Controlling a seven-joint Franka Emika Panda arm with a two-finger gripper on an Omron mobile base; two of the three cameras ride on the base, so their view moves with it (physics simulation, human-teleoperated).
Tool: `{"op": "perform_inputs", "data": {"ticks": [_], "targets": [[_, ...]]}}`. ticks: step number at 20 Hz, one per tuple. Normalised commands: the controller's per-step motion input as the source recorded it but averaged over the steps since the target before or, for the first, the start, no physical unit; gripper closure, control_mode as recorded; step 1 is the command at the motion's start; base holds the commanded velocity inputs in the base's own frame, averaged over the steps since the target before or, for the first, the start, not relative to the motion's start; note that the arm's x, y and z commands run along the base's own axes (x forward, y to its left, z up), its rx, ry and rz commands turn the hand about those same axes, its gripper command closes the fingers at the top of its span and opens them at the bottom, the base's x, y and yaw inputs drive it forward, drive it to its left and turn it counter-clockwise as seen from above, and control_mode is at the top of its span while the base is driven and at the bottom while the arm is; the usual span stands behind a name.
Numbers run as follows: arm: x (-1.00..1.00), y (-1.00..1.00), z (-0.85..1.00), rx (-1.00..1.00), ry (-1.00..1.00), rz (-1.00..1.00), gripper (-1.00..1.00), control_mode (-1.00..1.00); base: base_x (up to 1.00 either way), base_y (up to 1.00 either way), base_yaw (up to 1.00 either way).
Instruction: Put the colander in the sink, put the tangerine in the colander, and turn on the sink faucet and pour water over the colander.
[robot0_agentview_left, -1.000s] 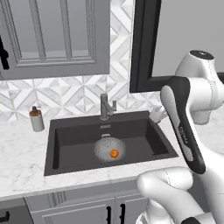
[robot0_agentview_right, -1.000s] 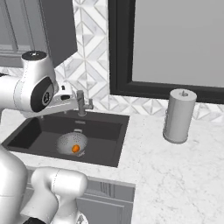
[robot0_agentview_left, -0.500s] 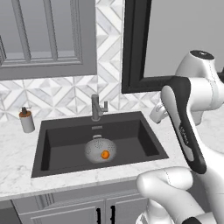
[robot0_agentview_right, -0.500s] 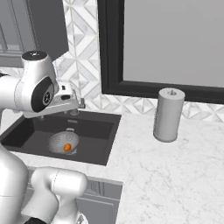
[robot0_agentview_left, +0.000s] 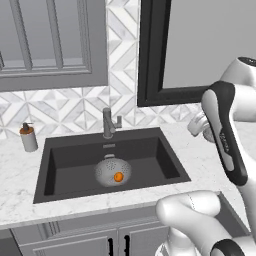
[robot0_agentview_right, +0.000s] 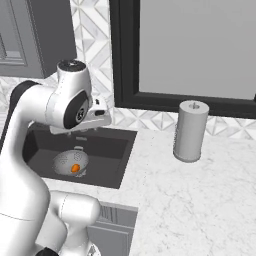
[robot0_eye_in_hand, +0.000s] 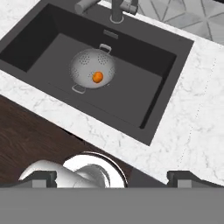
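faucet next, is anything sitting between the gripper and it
Nothing visible does. The sink faucet stands on the back rim of the sink, with the colander and the tangerine low in the basin below it. The soap dispenser stands well off to the side.

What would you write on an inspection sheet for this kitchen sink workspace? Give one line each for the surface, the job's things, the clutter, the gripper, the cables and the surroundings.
Surface: white marble counter around a dark sink.
Job's things: colander sits upright on the sink floor; tangerine lies inside it; faucet stands at the back rim, and no water can be seen running.
Clutter: soap bottle on the counter beside the sink's left end; paper towel roll upright on the counter to the right.
Gripper: gripper is held high above the counter and empty, fingers wide apart.
Cables: nothing seen.
Surroundings: patterned tile wall, grey cabinet, dark-framed window.
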Motion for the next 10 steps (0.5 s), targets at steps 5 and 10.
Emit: {"op": "perform_inputs", "data": {"ticks": [5, 10], "targets": [[0.4, 0.23, -0.05, 0.15, -0.03, 0.0, -1.0, -1.0, 0.0, 0.0, 0.0], [0.43, 0.69, -0.09, 0.05, -0.05, -0.06, -1.0, -1.0, 0.0, 0.0, 0.0]]}}
